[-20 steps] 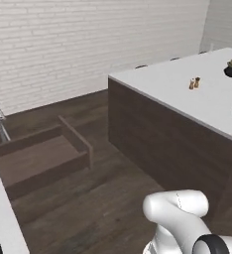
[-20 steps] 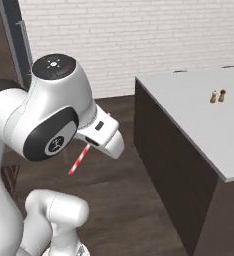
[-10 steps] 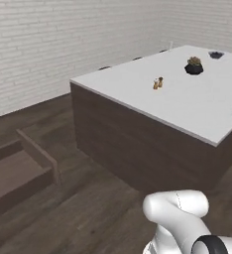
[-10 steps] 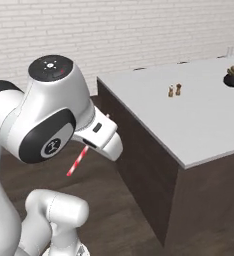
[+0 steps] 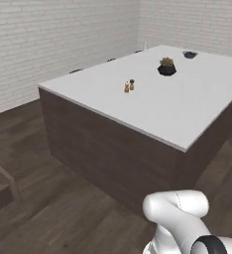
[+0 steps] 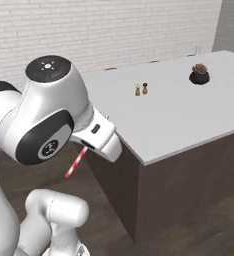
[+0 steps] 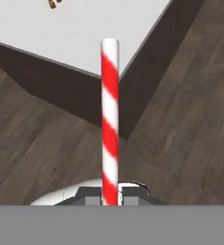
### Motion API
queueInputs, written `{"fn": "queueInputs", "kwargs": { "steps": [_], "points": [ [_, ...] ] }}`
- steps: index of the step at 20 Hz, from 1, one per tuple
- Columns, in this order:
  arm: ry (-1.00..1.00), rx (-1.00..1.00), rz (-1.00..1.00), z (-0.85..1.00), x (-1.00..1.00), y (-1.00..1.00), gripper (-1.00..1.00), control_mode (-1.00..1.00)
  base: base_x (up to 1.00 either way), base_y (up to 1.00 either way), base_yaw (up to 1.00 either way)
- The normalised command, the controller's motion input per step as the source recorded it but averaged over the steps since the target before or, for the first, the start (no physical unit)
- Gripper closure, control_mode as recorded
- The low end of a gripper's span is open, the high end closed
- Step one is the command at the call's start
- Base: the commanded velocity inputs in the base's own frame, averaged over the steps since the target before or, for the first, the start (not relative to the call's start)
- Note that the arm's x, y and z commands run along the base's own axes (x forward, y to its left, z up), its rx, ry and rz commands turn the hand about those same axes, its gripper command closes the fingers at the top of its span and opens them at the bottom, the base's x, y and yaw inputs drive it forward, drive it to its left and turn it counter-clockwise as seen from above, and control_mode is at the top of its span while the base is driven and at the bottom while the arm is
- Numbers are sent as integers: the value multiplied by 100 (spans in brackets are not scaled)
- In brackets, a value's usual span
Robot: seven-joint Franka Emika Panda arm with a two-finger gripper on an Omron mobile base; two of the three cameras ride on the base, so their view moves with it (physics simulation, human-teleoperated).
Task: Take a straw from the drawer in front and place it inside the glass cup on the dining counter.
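Note:
My gripper (image 7: 110, 195) is shut on the straw (image 7: 109, 119), a red-and-white striped stick that stands straight up from between the fingertips in the hand view. In the right base view the straw (image 6: 74, 165) pokes out down and left from under the white hand, in the air above the floor. The dining counter (image 5: 162, 106), a white slab on dark brown sides, lies ahead, and its near corner (image 7: 95, 43) sits behind the straw's tip. A corner of the open drawer (image 5: 3, 179) shows low at the far left. The glass cup shows faintly at the counter's far edge.
On the dining counter (image 6: 184, 117) stand two small shakers (image 5: 129, 86) (image 6: 141, 89), a plant in a black pot (image 5: 166, 66) (image 6: 199, 74) and a small dark bowl (image 5: 189, 54). Dark wood floor surrounds the counter; a white brick wall runs behind.
The whole picture has swung: the base has turned, so the counter now sits mid-view and the drawer has slid to the left edge. The straw stays in the shut gripper.

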Motion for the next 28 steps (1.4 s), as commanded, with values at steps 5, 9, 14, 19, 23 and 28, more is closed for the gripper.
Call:
{"fn": "queueInputs", "kwargs": {
  "steps": [5,9,14,19,23,28],
  "points": [
    [0,0,0,0,0,0,100,100,17,-88,-11],
    [0,0,0,0,0,0,100,100,24,-98,-4],
    [0,0,0,0,0,0,100,100,28,-100,-1],
    [0,0,0,0,0,0,100,100,41,-100,0],
    [0,0,0,0,0,0,100,100,50,-100,0],
    [0,0,0,0,0,0,100,100,60,-100,0]
  ]
}}
